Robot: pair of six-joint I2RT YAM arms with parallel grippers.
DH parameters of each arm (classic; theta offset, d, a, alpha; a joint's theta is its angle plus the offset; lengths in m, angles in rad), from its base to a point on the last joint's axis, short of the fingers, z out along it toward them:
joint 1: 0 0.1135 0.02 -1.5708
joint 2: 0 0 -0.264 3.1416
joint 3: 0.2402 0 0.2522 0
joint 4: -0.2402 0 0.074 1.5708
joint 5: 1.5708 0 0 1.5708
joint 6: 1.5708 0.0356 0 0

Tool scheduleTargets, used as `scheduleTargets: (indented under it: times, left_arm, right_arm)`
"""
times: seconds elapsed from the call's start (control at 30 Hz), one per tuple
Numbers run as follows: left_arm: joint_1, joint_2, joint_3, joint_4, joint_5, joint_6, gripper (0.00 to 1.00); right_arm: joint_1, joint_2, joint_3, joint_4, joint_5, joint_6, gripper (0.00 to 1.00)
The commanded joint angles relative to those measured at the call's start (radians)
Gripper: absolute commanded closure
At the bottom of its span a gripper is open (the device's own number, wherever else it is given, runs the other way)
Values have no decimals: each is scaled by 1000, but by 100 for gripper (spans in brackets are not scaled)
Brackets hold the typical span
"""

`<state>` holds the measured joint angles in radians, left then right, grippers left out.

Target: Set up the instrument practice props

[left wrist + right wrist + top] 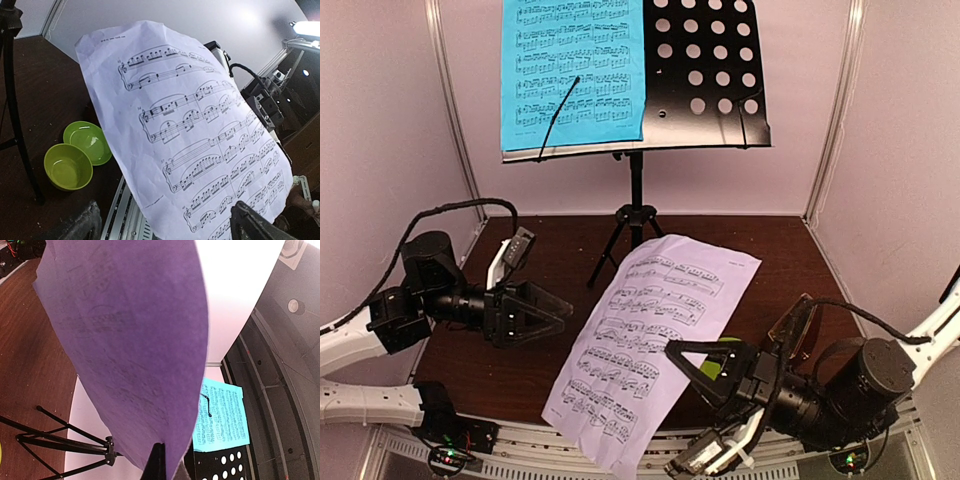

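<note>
Brown table (780, 270), pale walls. Right gripper (675, 350) pinches lilac sheet (640, 330) at its 3 o'clock edge. Left gripper (555, 315), jaws spread, at sheet's 9 o'clock.

cyan sheet (572, 70) on black stand (710, 127), lilac sheet (640, 340) held tilted

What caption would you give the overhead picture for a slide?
Right claw pinches a lilac music sheet beside the open left claw; a cyan sheet rests on the black music stand behind.
</note>
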<state>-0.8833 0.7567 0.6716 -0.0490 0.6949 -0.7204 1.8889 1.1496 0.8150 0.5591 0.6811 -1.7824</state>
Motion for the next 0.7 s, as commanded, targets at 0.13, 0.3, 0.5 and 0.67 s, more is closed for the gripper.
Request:
scheduleTargets:
  times: [0.13, 0.3, 0.5, 0.67]
  left_arm:
    - [-52, 67, 9, 233, 60, -93, 8]
    - [-65, 114, 15, 284, 70, -131, 9]
    - [-76, 137, 13, 346, 72, -165, 11]
    - [-98, 150, 31, 461, 77, -222, 32]
  right_arm:
    - [14, -3, 98, -119, -14, -28, 100]
    - [26, 2, 125, -139, -14, -39, 100]
    - [44, 1, 150, -172, -12, -41, 100]
    - [45, 2, 136, -181, -18, -41, 100]
